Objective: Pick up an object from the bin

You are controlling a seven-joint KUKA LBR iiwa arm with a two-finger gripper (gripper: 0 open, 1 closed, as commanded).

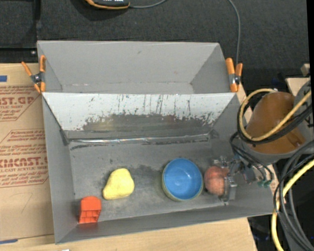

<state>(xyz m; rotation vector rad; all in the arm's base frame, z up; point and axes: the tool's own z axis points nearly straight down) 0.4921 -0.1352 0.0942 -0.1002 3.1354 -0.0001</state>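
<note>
My gripper (224, 180) is low at the bin's front right. A finger stands on either side of a small round reddish-peach fruit (214, 181). The fruit rests on the bin floor and a little space shows between it and each finger, so the gripper is open around it. Right beside the fruit on its left, touching or nearly touching it, sits a blue bowl (182, 178), upright.
A yellow lumpy soft thing (118, 184) lies at the front middle-left. An orange block-like toy (89, 209) sits in the front left corner. The bin's right wall runs close behind the gripper. The arm and its cables come in from the right.
</note>
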